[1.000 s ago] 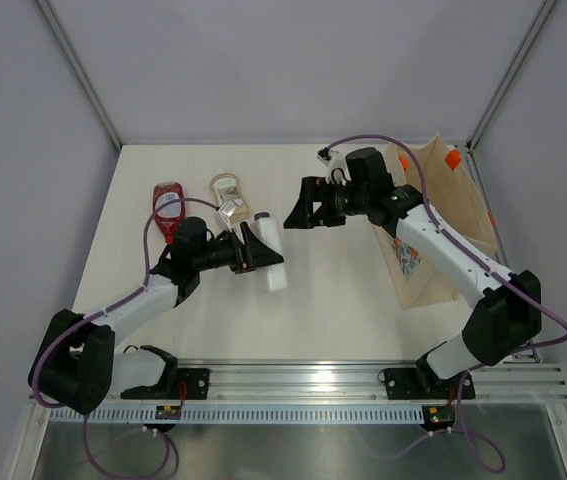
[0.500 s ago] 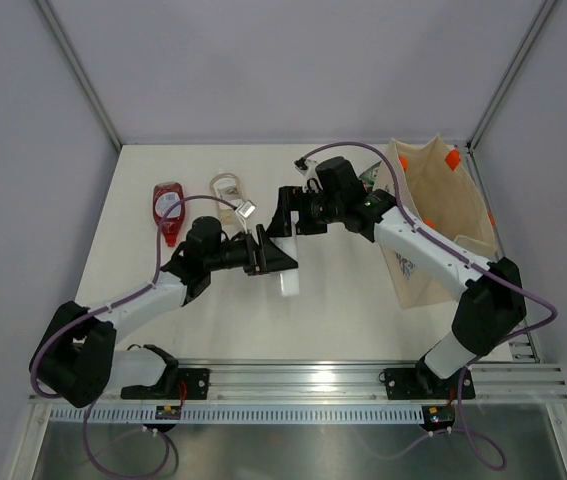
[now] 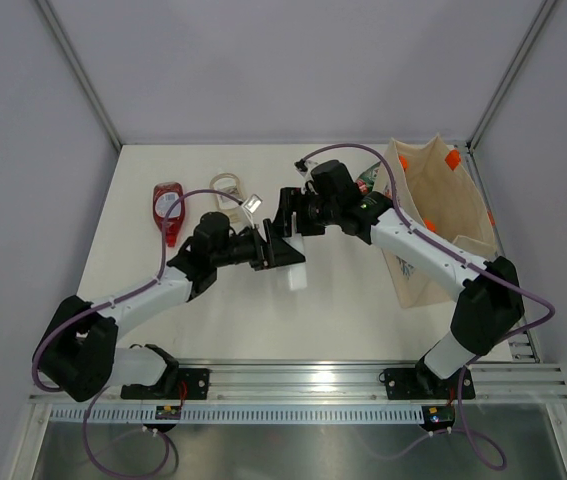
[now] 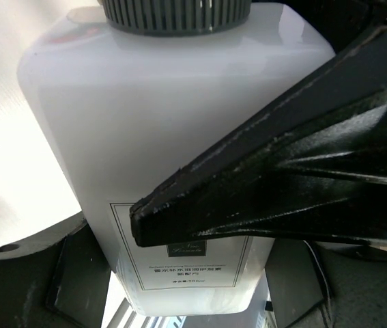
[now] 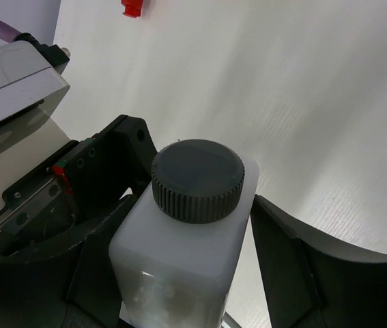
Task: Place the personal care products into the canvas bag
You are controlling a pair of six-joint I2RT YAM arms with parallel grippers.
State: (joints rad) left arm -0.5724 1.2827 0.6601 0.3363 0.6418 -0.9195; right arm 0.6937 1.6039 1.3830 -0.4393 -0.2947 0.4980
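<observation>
My left gripper [image 3: 275, 250] is shut on a white square bottle with a dark grey ribbed cap [image 3: 293, 268] and holds it near the table's middle. In the left wrist view the bottle [image 4: 145, 137] fills the frame, with one black finger [image 4: 302, 171] lying across its label. My right gripper [image 3: 289, 214] has closed on the bottle's cap end [image 5: 198, 181]. The canvas bag [image 3: 453, 215] stands open at the right. A red bottle [image 3: 168, 208] and a clear pale-yellow bottle [image 3: 228, 185] lie at the back left.
My left arm's wrist camera shows beside the pale bottle. Something green [image 3: 367, 181] shows at the bag's left rim, behind my right arm. The bag has orange handles [image 3: 452, 158]. Grey walls close in the table on three sides.
My left gripper has carried the white bottle to the right. My right gripper has swung left from the bag and now grips the bottle's cap end.
</observation>
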